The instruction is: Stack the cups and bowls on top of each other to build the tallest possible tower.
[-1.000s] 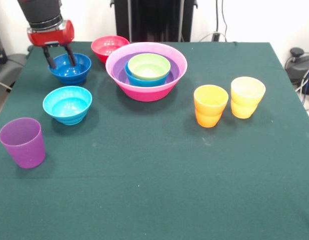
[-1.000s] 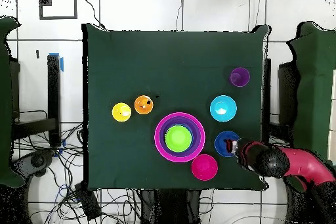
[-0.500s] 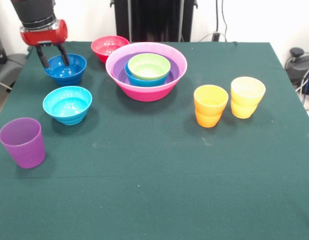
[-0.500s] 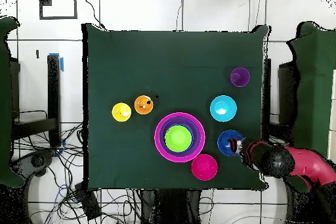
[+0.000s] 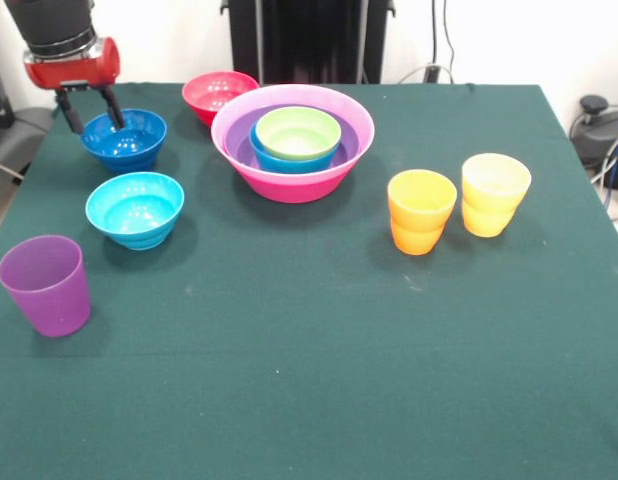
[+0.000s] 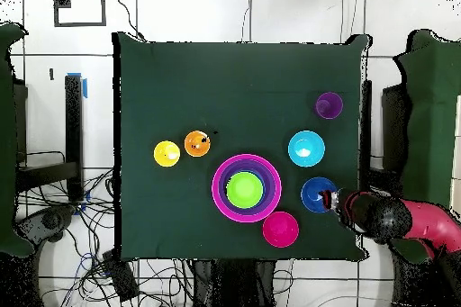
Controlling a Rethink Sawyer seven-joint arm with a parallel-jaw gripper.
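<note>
From the front, the end effector (image 5: pixel 88 108) hangs at the far left corner of the table (image 5: pixel 319 330), its two dark fingers spread a little and straddling the outer rim of the dark blue bowl (image 5: pixel 124 138): one finger stands outside the wall, the other dips inside. It looks like a rim pinch, but the fingers are open and do not grip the wall. The bowl sits close to the table's edge, so a nudge could let it tip, slide, or be shoved off the cloth. The tower (image 5: pixel 292 140) stands mid-table at the back: the hot-pink bowl holding purple, blue and lime green bowls nested rim-up. Nesting adds little height, which risks a short tower. The red-pink bowl (image 5: pixel 218 96) touches or nearly touches the tower's left flank, and a carried bowl swinging across could knock it. The cyan bowl (image 5: pixel 135 208) and purple cup (image 5: pixel 45 284) lie near the front left; the orange cup (image 5: pixel 421 211) and yellow cup (image 5: pixel 494 193) stand just beside each other on the right.

From overhead, the end effector (image 6: pixel 337 200) reaches over the dark blue bowl's (image 6: pixel 316 194) rim at the table's margin, with the tower (image 6: pixel 246 188) near and the red-pink bowl (image 6: pixel 280 229) beside it.
</note>
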